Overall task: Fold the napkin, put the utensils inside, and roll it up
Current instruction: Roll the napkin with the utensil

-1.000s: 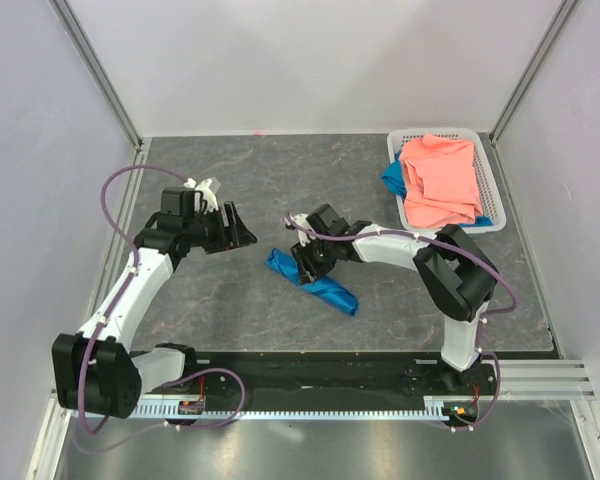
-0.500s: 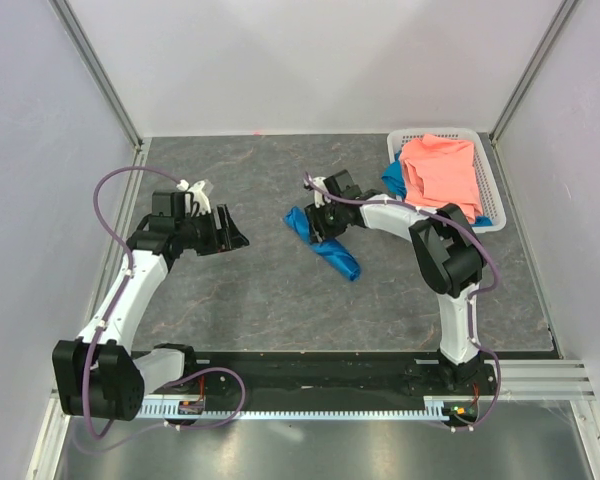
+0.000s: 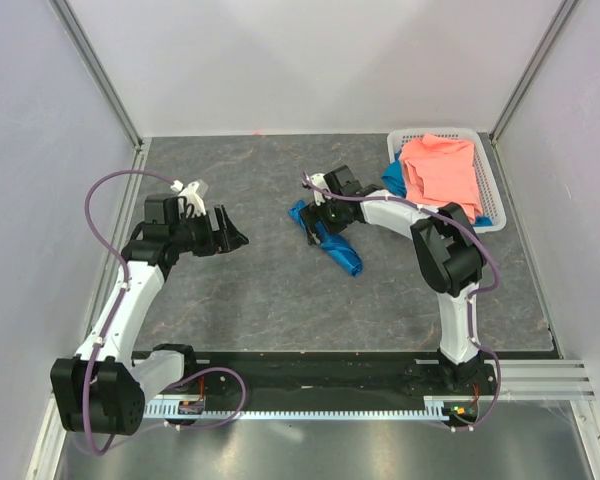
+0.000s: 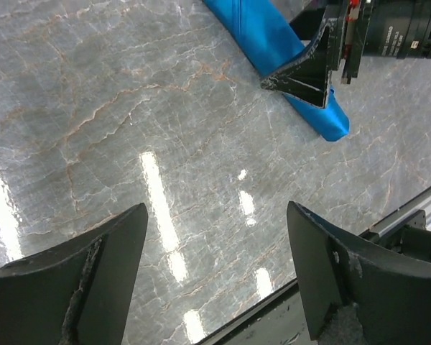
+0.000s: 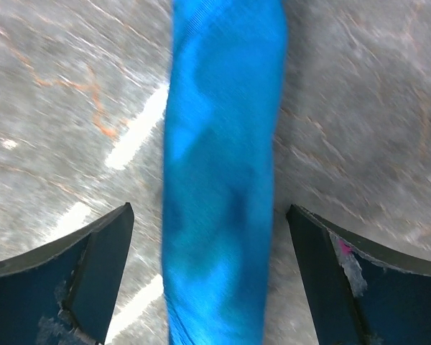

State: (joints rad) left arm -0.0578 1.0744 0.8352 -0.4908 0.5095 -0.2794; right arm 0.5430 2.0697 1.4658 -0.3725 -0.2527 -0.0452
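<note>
The napkin lies on the table as a tight bright blue roll, slanting from far left to near right. My right gripper hangs over its far half, open. In the right wrist view the roll runs straight up between the two fingers, with a gap of table on each side, and the right gripper grips nothing. My left gripper is open and empty, well to the left of the roll. Its wrist view shows the roll ahead, beyond the left gripper. The utensils show in no view.
A white basket stands at the back right. It holds a salmon-pink cloth with a blue scrap under its left edge. The black rail of the table's near edge is well away from the left fingers. Walls close in both sides.
My right gripper carried the roll toward the far side of the table, then opened and let it go. My left gripper drew back a little to the left and opened wider.
</note>
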